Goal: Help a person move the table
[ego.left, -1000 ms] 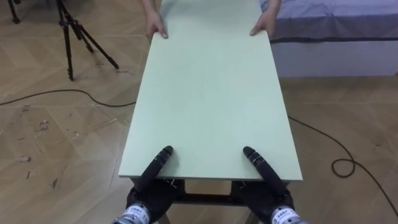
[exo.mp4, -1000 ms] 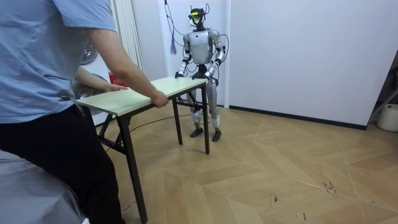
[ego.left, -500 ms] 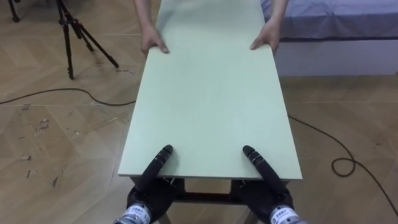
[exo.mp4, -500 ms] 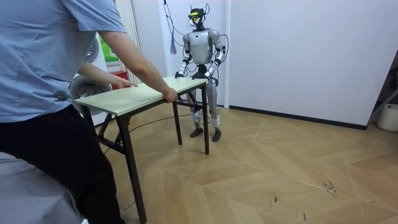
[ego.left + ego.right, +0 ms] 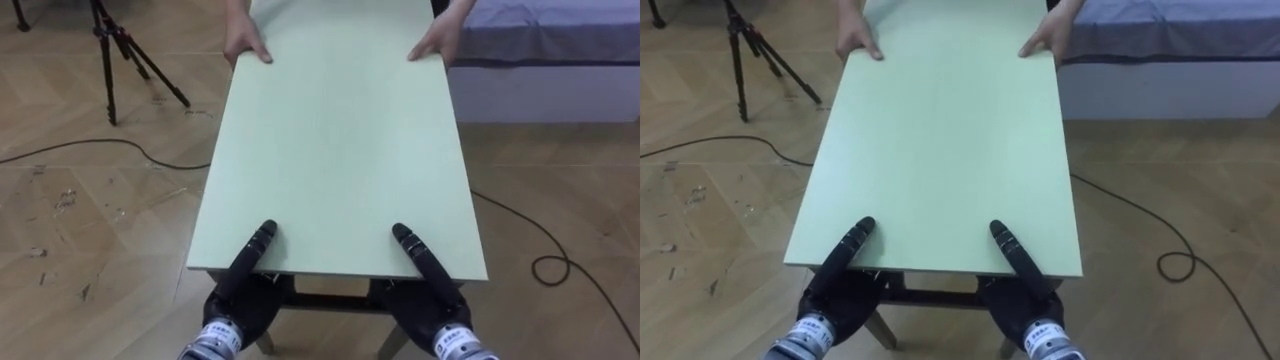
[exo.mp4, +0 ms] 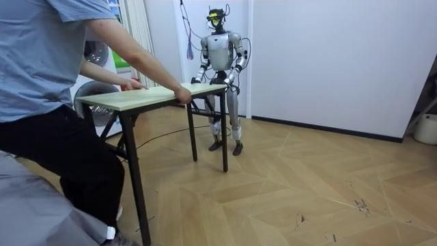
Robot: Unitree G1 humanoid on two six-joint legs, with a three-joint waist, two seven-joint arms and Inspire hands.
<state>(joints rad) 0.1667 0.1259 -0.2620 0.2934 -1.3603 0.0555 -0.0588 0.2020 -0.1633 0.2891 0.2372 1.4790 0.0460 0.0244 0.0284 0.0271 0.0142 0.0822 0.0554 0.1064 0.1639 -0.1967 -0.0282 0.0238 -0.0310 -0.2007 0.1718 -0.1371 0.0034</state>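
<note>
The pale green table (image 5: 335,150) stretches away from me, long side ahead. My left hand (image 5: 252,262) and right hand (image 5: 420,258) clamp its near edge, thumbs flat on top and palms beneath. At the far end a person's hands (image 5: 245,45) hold the two long edges. In the room view I stand upright at one end of the table (image 6: 153,96), which is level, while the person (image 6: 48,82) leans back at the other end.
A black tripod (image 5: 120,50) stands on the wood floor at the far left, with a dark cable (image 5: 100,150) lying in front of it. A bed (image 5: 545,45) lies at the far right. Another cable loop (image 5: 545,265) lies right of the table.
The person has raised the far end until the top is level and drawn back toward the room view's left. The table has slid slightly away from me. My hands keep their hold.
</note>
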